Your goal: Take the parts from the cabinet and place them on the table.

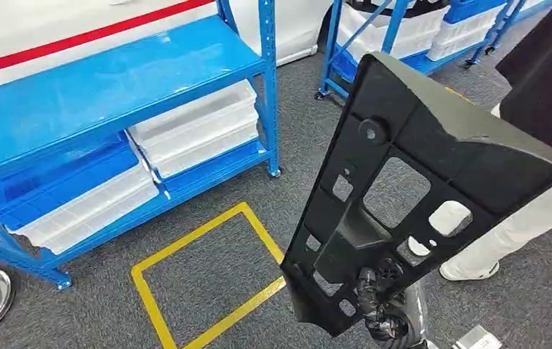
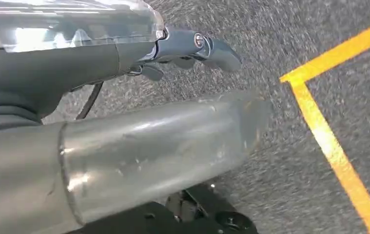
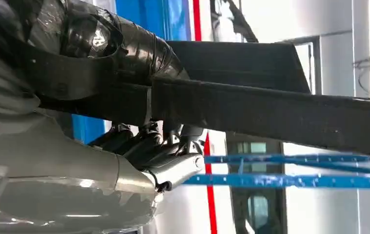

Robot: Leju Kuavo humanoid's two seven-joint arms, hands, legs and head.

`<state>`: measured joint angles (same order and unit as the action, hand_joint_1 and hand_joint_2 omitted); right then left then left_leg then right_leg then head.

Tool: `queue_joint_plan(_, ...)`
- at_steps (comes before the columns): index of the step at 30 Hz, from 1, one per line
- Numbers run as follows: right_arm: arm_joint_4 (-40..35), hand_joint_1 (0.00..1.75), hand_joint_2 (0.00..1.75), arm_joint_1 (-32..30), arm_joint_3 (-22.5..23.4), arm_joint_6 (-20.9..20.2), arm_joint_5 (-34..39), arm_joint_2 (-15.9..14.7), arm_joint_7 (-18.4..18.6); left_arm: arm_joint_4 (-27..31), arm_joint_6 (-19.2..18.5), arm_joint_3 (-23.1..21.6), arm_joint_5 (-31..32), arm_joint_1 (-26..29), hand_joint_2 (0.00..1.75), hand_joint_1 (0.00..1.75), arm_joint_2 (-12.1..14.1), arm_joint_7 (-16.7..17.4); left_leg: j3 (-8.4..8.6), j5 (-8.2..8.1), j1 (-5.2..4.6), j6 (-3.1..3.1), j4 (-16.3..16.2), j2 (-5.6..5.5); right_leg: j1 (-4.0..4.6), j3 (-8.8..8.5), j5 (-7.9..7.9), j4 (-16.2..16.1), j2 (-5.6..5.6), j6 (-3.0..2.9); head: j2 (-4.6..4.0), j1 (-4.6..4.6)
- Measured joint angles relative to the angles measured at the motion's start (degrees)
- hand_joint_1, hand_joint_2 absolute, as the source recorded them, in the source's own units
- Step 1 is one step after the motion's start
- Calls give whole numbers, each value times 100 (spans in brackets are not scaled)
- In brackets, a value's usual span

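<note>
Upper left of the frame, a blue rack [image 1: 113, 87] holds white bins [image 1: 196, 127]; the black part [image 1: 433, 182] fills the right; yellow tape [image 1: 207, 283] squares grey carpet [image 1: 207, 280].

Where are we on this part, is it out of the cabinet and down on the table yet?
Out, not down. The right hand grips the black part by its lower end, held up over the grey carpet near the blue rack. The left hand hangs with nothing in it. No table appears, so carrying and placing remain.

My right hand [image 1: 383, 304]: raised in front of me, fingers [image 3: 165, 146] clamped on the black part [image 1: 418, 182]. My left hand [image 2: 192, 48]: hung low, fingers loosely extended, holding nothing.
</note>
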<state>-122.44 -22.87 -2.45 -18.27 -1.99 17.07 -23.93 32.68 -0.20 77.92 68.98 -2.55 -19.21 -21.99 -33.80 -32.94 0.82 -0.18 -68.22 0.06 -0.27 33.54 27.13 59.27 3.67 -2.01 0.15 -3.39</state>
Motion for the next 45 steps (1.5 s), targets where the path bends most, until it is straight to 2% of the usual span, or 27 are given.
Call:
queue_joint_plan(1, 0, 175, 175, -2, 11, -22, -17, 22, -15, 7, 0, 0, 4, 1, 0, 0, -2, 4, 271, 298, -22, 62, 578, -129, 10, -20, -2, 2, 79, 4, 0, 0)
queue_joint_plan(2, 0, 175, 175, -3, 15, -22, -22, 44, -24, 18, 0, 0, 9, 12, 0, 0, 4, 4, 409, 373, -23, 132, 933, -464, -13, -17, -8, 2, 123, 14, 0, -2)
queue_joint_plan(3, 0, 175, 175, 6, 26, -22, -33, 61, -26, 26, 0, 2, 17, 13, 0, 0, 0, 7, 425, 383, -13, 148, 991, -564, 9, 9, -28, 22, 183, 57, 0, 0)
queue_joint_plan(6, 0, 175, 175, -11, 44, -43, -68, 85, -33, 46, -4, 0, 85, 2, 0, 0, -24, 13, 463, 359, -51, 148, 1070, -394, -50, 89, -108, -19, 367, 184, 0, -2)
queue_joint_plan(7, -6, 175, 175, -12, 54, -61, -83, 105, -37, 50, -13, -2, 124, 10, 0, 0, -52, 13, 474, 424, 27, 172, 1194, -300, -7, 99, -113, -8, 406, 229, 0, -4)
queue_joint_plan(9, -17, 175, 175, -15, 68, -79, -120, 111, -68, 66, -28, -2, 194, 32, 0, 0, -72, 7, 505, 475, 10, 228, 1241, -131, 10, 274, 206, 378, -131, 249, 0, -5)
queue_joint_plan(10, -17, 175, 175, -9, 68, -79, -136, 114, -77, 68, -44, -2, 214, 55, 0, 0, -74, 0, 487, 475, -7, 231, 1239, -40, 0, 474, 461, 809, -255, 275, 0, -7)
queue_joint_plan(11, -15, 175, 175, -16, 68, -76, -155, 114, -87, 70, -63, -2, 253, 78, 0, 0, -74, -11, 469, 472, -20, 234, 1229, 61, -17, 699, 696, 1307, -310, 295, 0, -4)
queue_joint_plan(13, -15, 175, 175, -24, 70, -70, -162, 114, -133, 81, -83, -2, 308, 104, 0, 0, -74, -31, 448, 470, -25, 230, 1214, 227, -40, 847, 762, 1667, -337, 317, 0, -6)
queue_joint_plan(14, -15, 175, 175, -24, 70, -46, -168, 114, -153, 83, -90, -4, 326, 108, 0, 0, -74, -53, 445, 467, -26, 226, 1209, 304, -49, 721, 610, 1476, -352, 322, 0, -4)
queue_joint_plan(16, -15, 175, 175, -29, 70, -6, -175, 114, -203, 85, -105, -11, 397, 107, 0, 0, -74, -118, 465, 447, -26, 196, 1200, 420, -46, 165, 172, 543, -454, 299, 0, -6)
queue_joint_plan(17, -15, 175, 175, -29, 70, 13, -184, 114, -236, 85, -120, -18, 433, 110, 0, 0, -76, -144, 485, 430, -28, 171, 1189, 472, -31, -152, 43, 24, -646, 265, 0, -7)
queue_joint_plan(18, -15, 175, 175, -26, 70, 22, -199, 114, -260, 85, -127, -24, 477, 124, 0, 0, -74, -186, 482, 405, -78, 130, 1171, 508, 41, -192, 116, -87, -773, 209, 0, -4)
queue_joint_plan(22, 78, 175, 175, 31, -6, 275, -273, 79, -376, 85, -160, 15, 537, 119, 0, 0, -52, -321, 519, 399, -79, 31, 1183, 684, 21, -145, 55, -134, -524, 80, 0, -4)
queue_joint_plan(24, 271, 175, 175, 203, -169, 494, -273, 24, -429, 68, -153, 88, 548, 126, 0, 0, 15, -343, 380, 107, -24, -17, 854, 189, -19, -139, -6, -178, -433, -7, 0, -4)
queue_joint_plan(25, 370, 175, 175, 282, -267, 558, -273, 2, -446, 52, -153, 116, 562, 129, 0, 0, 42, -345, 183, -150, -19, -32, 415, 74, -19, -119, -15, -177, -378, -22, 0, -2)
queue_joint_plan(27, 542, 175, 175, 361, -450, 618, -273, -52, -463, 35, -140, 194, 566, 144, 0, 0, 100, -345, -255, -531, -18, -57, -523, 33, -8, -97, -24, -170, -247, -34, 0, -4)
queue_joint_plan(29, 660, 175, 175, 387, -555, 667, -269, -110, -463, 11, -114, 227, 586, 158, 0, 0, 129, -332, -291, -333, -18, -53, -552, 26, -9, -102, -26, -147, -107, -29, 0, -4)
queue_joint_plan(31, 724, 175, 175, 414, -630, 765, -247, -171, -461, 4, -100, 254, 601, 158, 0, 0, 151, -319, 91, 194, -6, -34, 305, -35, -13, -108, -18, -112, 34, -16, 0, -4)
queue_joint_plan(32, 745, 175, 175, 435, -658, 794, -229, -199, -461, 2, -98, 269, 603, 162, 0, 0, 160, -319, 329, 447, 12, -18, 838, -221, -16, -101, -5, -83, 102, 4, 0, -4)
queue_joint_plan(33, 767, 175, 175, 452, -675, 822, -216, -225, -463, 0, -101, 304, 608, 163, 0, 0, 173, -317, 394, 367, 29, 3, 1009, -572, 0, -60, 2, -49, 150, 43, 0, -4)
queue_joint_plan(37, 796, 175, 175, 463, -699, 848, -171, -312, -459, -4, -83, 341, 680, 152, 0, 0, 177, -319, 396, 409, -4, 100, 1076, -354, -33, 57, -91, -63, 448, 226, 0, -4)
queue_joint_plan(39, 776, 175, 175, 437, -695, 881, -149, -341, -466, -7, -81, 341, 732, 143, 0, 0, 173, -323, 419, 456, 30, 208, 1150, -181, -4, 145, 115, 189, -73, 255, 0, -11)
queue_joint_plan(40, 761, 175, 175, 428, -693, 896, -142, -359, -466, -7, -81, 339, 756, 152, 0, 0, 173, -328, 412, 450, 12, 236, 1149, -91, -6, 326, 360, 567, -238, 280, 0, -9)
queue_joint_plan(42, 758, 175, 175, 387, -686, 898, -131, -383, -466, -9, -81, 341, 778, 159, 0, 0, 173, -328, 405, 439, -14, 253, 1144, 100, -27, 746, 782, 1465, -313, 315, 0, -9)
queue_joint_plan(43, 758, 175, 175, 358, -678, 898, -124, -391, -466, -9, -79, 341, 780, 160, 0, 0, 173, -326, 401, 435, -22, 256, 1140, 187, -38, 860, 834, 1714, -321, 327, 0, -9)
queue_joint_plan(45, 756, 175, 175, 320, -667, 898, -124, -413, -463, -9, -79, 341, 780, 146, 0, 0, 173, -326, 417, 416, -37, 245, 1140, 346, -47, 646, 534, 1355, -359, 319, 0, -9)
